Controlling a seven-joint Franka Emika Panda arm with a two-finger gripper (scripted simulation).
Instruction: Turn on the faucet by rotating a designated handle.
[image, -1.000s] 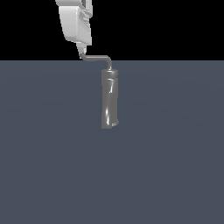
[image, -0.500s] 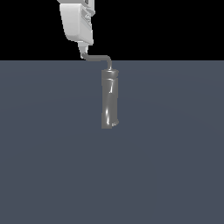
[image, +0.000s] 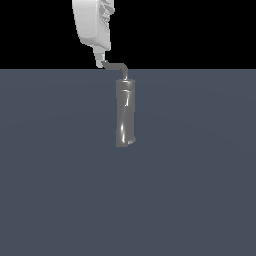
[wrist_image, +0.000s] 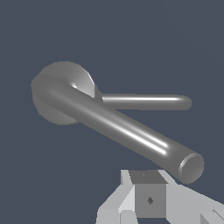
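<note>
The faucet (image: 125, 112) is a tall glossy dark-grey cylinder standing upright on the grey floor. On top of it sits the handle (image: 116, 65), a thin bent rod whose arm reaches toward the exterior view's left. My white gripper (image: 101, 60) comes down from above, and its narrow tip touches the outer end of that arm. The fingers look pressed together, with nothing between them. In the wrist view the handle (wrist_image: 127, 131) runs from the faucet's round top (wrist_image: 59, 94) to a blunt end right beside my gripper (wrist_image: 148, 199).
A thinner grey rod (wrist_image: 146, 102) sticks out sideways from under the faucet's round top in the wrist view. A flat dark-grey floor (image: 200, 190) surrounds the faucet, with black background above it.
My gripper has shifted toward the exterior view's right. The handle's outer end has moved with it, so the arm now looks shorter and more turned.
</note>
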